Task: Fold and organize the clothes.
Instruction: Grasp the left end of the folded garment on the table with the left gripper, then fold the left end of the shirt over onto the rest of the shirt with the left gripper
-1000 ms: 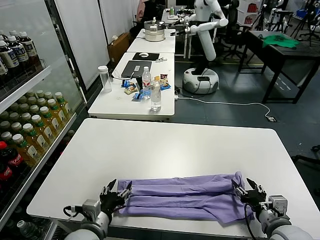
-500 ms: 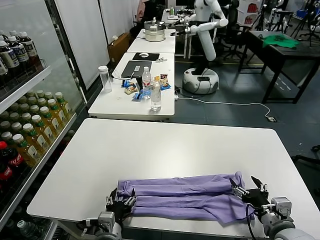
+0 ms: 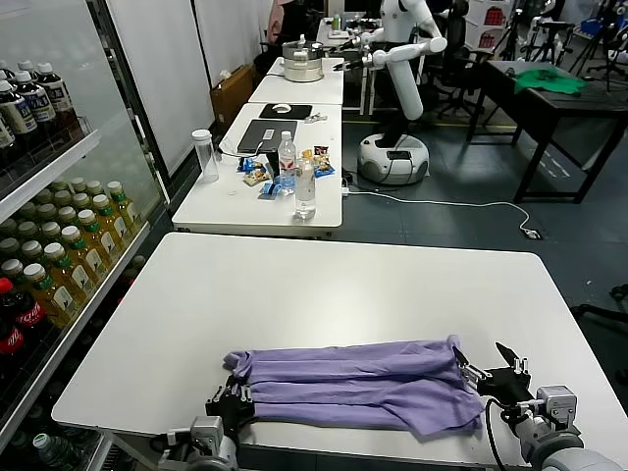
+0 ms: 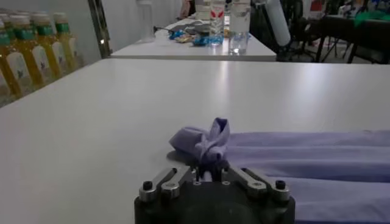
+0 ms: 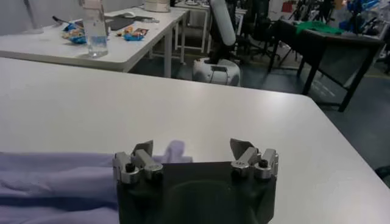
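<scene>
The lavender T-shirt (image 3: 353,383) lies folded into a long strip along the front of the white table (image 3: 343,280). My left gripper (image 3: 228,400) is at the strip's left end and is shut on a bunched bit of the fabric. In the left wrist view the gripper (image 4: 207,173) pinches that bunch, and the shirt (image 4: 304,161) stretches away beside it. My right gripper (image 3: 491,378) is open just off the strip's right end. In the right wrist view the gripper (image 5: 192,149) has its fingers spread, with the tip of the shirt (image 5: 55,176) showing between them, not held.
A drinks shelf (image 3: 59,255) stands at the left. A second table (image 3: 285,186) with bottles and a laptop is beyond the far edge. Another robot (image 3: 402,59) stands at the back. A green cloth (image 3: 549,80) lies on a dark table at far right.
My left gripper went from open to shut on the shirt's left end and moved lower. The shirt's right end slid a little left, away from my open right gripper.
</scene>
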